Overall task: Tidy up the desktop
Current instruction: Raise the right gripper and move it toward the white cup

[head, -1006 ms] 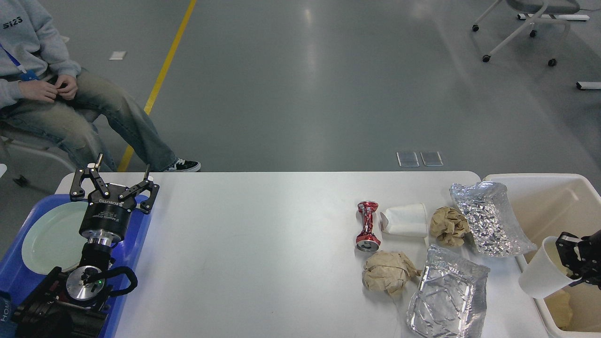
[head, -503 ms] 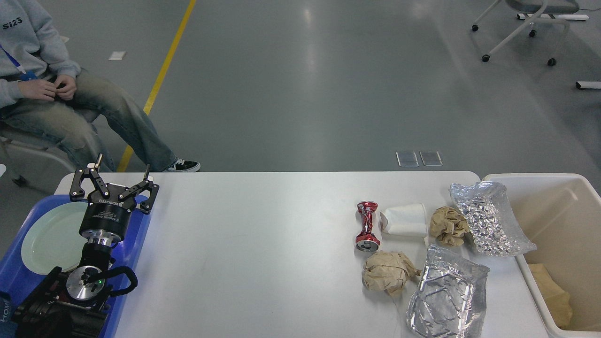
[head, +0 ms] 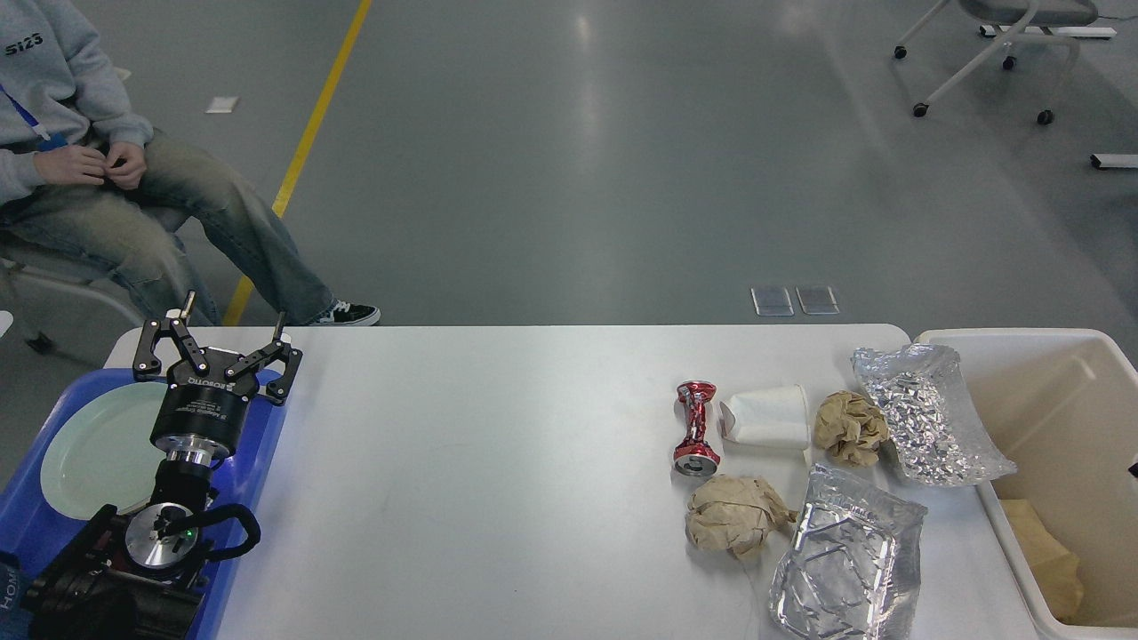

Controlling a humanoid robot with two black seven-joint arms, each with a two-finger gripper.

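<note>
White matte desktop [head: 498, 462] w/ rounded corners fills the lower half of frame. Readable text: "ROBOTIQ" on the black left gripper [head: 229, 333], lower left; "5123" or similar on the grey sweatshirt of the seated person [head: 80, 133], upper left, small so not sure.

Left gripper's fingers are spread apart, nothing between them; it hangs over the blue plastic tray [head: 258, 462] holding a pale green round plate [head: 89, 449].

Vs 1 s ago: right gripper + the white paper cup it carried over the beige plastic bin [head: 1049, 391] are gone; only a dark sliver shows at the right edge.

Lower right clutter, close together: crushed red drink can [head: 696, 428], white paper cup on its side [head: 769, 416], two crumpled brown paper balls [head: 850, 428] [head: 736, 513], crinkled foil sheet [head: 925, 413] overlapping the bin rim, flattened foil tray [head: 845, 556] near the front edge. Middle of desktop is open.
</note>
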